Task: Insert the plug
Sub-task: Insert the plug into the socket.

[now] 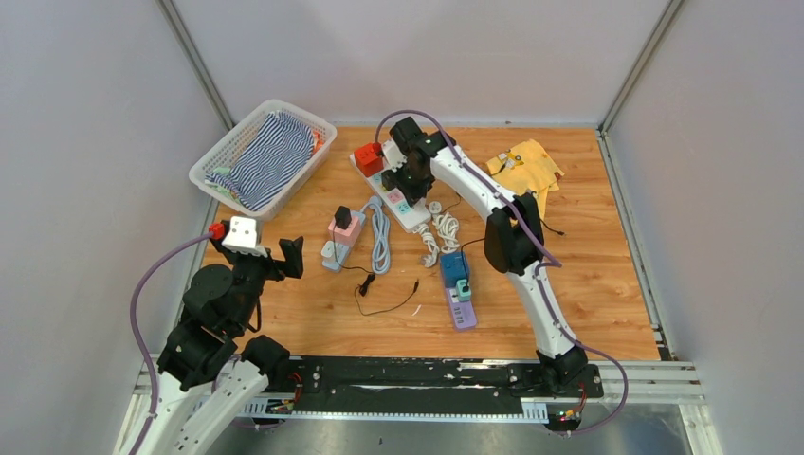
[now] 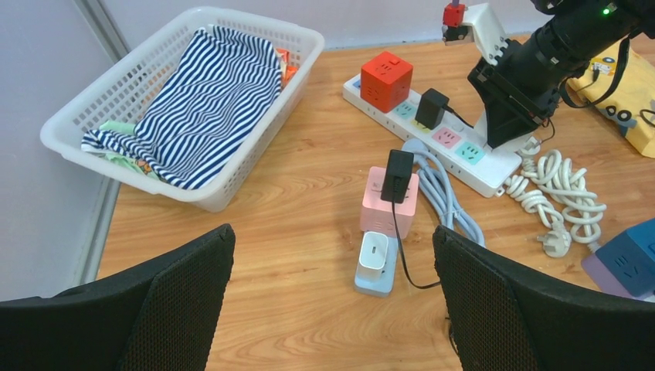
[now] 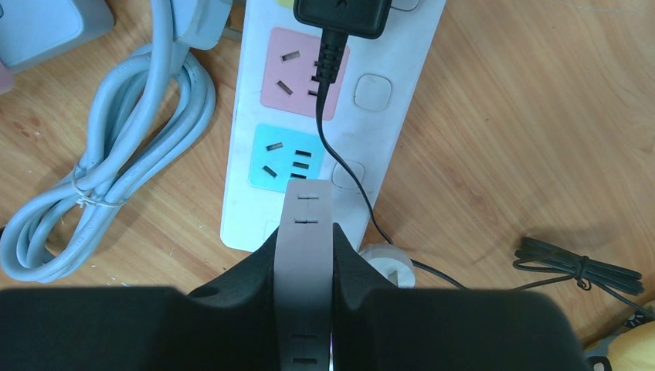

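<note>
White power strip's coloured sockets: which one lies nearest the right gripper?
The light-blue socket, directly ahead of the right gripper; the pink socket lies farther along.

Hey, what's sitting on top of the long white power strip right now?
A red cube adapter at one end and a black charger plugged in further along. The right gripper, shut on a grey piece, hangs over the other end, hiding part of it.
</note>
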Robot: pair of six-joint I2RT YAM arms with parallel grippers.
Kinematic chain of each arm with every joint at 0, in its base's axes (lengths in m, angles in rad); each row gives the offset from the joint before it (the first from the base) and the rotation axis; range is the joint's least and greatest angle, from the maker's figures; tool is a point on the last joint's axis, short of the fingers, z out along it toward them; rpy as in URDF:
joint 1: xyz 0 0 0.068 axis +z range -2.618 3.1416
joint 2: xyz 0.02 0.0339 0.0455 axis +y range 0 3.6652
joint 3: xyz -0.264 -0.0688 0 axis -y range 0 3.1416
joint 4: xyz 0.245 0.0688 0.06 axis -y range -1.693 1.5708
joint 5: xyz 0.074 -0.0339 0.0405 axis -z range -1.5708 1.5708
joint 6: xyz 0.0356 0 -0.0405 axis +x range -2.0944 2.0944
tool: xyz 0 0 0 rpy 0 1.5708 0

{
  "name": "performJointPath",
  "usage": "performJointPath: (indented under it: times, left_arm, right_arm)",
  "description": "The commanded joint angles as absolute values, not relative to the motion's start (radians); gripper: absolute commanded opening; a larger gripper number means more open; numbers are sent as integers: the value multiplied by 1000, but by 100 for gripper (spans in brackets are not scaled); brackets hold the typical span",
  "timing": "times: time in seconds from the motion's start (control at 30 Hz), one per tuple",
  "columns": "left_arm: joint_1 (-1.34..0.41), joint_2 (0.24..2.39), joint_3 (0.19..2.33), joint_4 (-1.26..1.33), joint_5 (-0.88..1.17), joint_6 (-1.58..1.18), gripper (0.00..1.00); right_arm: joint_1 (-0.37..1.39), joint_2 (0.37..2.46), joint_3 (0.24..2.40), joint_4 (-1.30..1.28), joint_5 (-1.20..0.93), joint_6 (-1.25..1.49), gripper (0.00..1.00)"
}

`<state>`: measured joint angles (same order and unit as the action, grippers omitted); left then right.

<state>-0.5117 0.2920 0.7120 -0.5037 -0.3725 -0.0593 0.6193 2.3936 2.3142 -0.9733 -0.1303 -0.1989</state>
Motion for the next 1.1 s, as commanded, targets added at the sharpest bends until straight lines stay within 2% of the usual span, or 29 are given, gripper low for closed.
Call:
performJointPath:
  times: [0.0, 1.07]
  left_arm:
    - [-509, 293, 707, -495, -394, -53, 100]
    - [-508, 275, 706, -493, -406, -52, 100]
  right_arm:
    - [615, 2417, 2348, -1007, -115, -183, 0]
    - [624, 2492, 2432, -992, -132, -123, 0]
